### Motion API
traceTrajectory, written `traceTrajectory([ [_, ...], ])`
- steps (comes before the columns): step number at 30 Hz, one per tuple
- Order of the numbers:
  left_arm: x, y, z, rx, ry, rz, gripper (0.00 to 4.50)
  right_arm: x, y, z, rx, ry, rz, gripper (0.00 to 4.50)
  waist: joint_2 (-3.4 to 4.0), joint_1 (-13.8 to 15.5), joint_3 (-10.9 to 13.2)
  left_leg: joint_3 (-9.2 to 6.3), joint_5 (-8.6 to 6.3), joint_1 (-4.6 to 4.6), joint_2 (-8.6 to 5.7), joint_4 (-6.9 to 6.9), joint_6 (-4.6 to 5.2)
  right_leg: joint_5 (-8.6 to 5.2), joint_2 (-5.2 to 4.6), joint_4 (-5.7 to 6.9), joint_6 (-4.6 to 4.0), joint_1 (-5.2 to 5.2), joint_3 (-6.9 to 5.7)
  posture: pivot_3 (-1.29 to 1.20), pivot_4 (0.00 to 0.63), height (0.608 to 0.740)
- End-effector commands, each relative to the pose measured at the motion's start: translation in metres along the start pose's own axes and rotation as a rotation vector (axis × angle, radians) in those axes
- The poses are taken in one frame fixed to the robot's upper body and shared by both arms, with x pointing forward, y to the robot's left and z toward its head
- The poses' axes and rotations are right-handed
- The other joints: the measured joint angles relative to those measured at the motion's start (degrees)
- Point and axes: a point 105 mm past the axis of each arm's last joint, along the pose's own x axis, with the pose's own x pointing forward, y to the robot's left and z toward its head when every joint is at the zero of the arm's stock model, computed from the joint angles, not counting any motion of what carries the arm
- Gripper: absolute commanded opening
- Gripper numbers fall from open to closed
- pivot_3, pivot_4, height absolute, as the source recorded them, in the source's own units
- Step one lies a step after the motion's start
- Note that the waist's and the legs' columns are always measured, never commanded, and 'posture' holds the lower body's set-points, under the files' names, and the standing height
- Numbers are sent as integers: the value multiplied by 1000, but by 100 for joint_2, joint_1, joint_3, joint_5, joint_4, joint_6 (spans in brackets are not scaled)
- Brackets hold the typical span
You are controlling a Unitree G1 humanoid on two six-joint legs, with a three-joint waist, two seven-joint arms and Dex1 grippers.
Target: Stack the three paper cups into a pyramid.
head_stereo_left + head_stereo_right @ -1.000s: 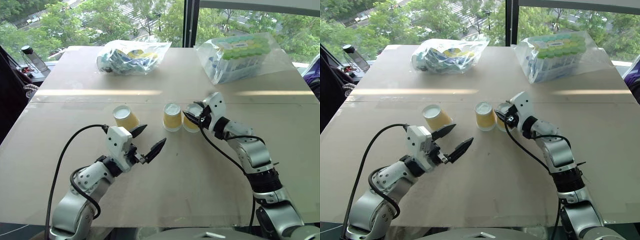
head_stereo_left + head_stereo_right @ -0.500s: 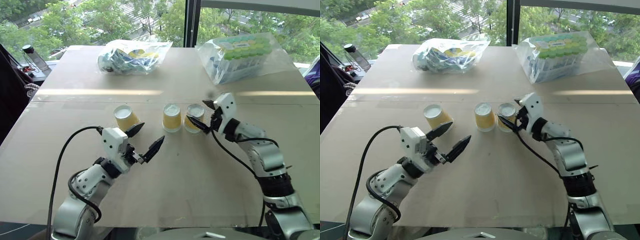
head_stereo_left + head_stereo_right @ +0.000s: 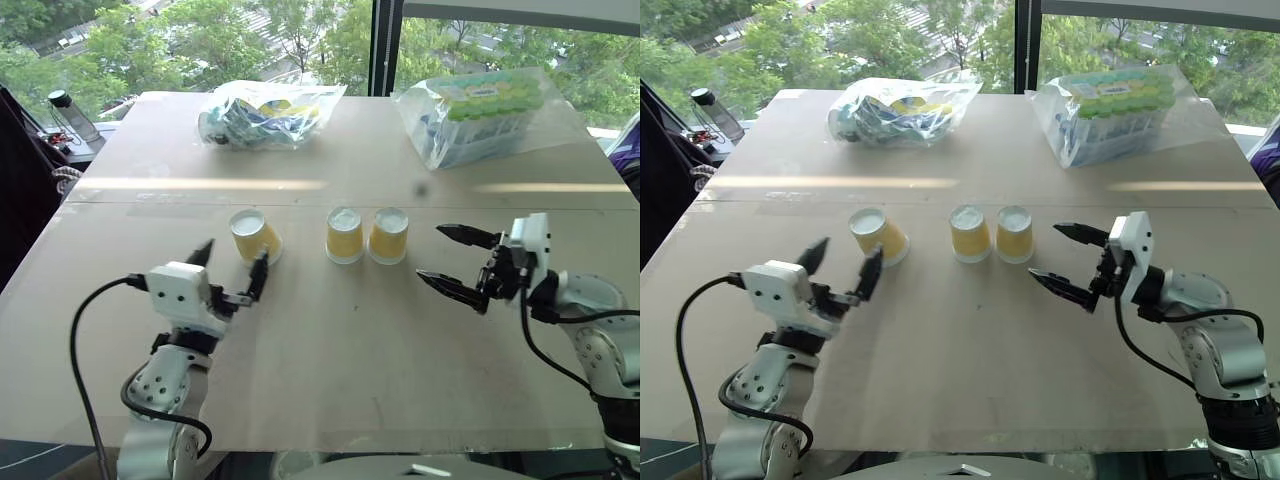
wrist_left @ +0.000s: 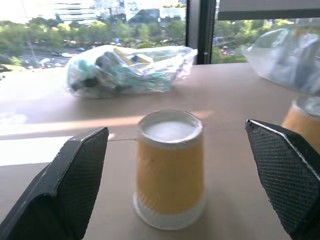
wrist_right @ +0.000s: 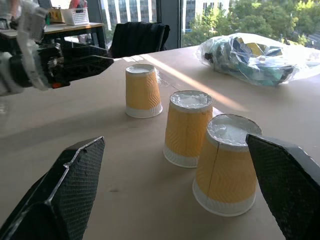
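Three paper cups stand upside down on the table (image 3: 330, 370), in one row across its middle, none stacked on another. The middle cup (image 3: 344, 235) and the right cup (image 3: 388, 235) are just beside each other, nearly touching. The left cup (image 3: 255, 236) stands apart from them, nearer to the robot's left side.

The left gripper (image 3: 232, 268) is just in front of the left cup, its two black fingers spread wide, and it holds nothing. In the left wrist view this cup (image 4: 169, 167) sits between the two fingers, but they do not touch it.

The right gripper (image 3: 452, 261) is to the right of the right cup and clearly apart from it. Its fingers are also spread wide and empty, pointing toward the cups.

Two clear plastic bags lie at the far end of the table: one bag of mixed items (image 3: 265, 112) on the left and one bag of packaged goods (image 3: 480, 110) on the right.
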Motion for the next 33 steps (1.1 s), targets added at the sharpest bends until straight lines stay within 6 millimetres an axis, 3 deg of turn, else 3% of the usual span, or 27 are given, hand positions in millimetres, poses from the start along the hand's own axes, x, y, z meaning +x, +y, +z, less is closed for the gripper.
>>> traceTrajectory([
  [1, 5, 10, -6, 28, 23, 47, 4500, -5, 4, 17, -57, -66, 37, 4473, -2, -15, -1, 1, 0, 1, 0, 0, 0, 0, 0, 2, 0, 0, 1, 0, 150, 740],
  [5, 18, 15, -10, 34, 23, 46, 4500, -4, 3, 22, -52, -106, 22, 4473, -2, -6, -1, -2, 0, 0, 0, 0, -1, 0, 4, 5, -1, -1, -4, 0, 150, 740],
  [12, 39, -3, -20, 27, 33, -90, 4500, -3, 7, 26, -58, -117, 6, 4473, -3, 21, -2, -5, 0, -2, -2, 0, -1, 0, 1, 4, 0, -1, -3, 0, 150, 740],
  [22, 64, -3, -25, 35, 27, -150, 4500, 1, 10, 29, -60, -128, -19, 4473, -3, 15, -2, -6, 0, -2, -2, 0, -1, 0, 1, 6, 0, -2, -2, 0, 150, 740],
  [33, 85, -11, -17, 7, -26, -203, 4500, 0, 11, 29, -59, -142, -40, 4473, -5, 40, -3, -8, 1, -3, -3, 3, -2, 1, -2, 10, 0, -3, -6, 0, 150, 740],
])
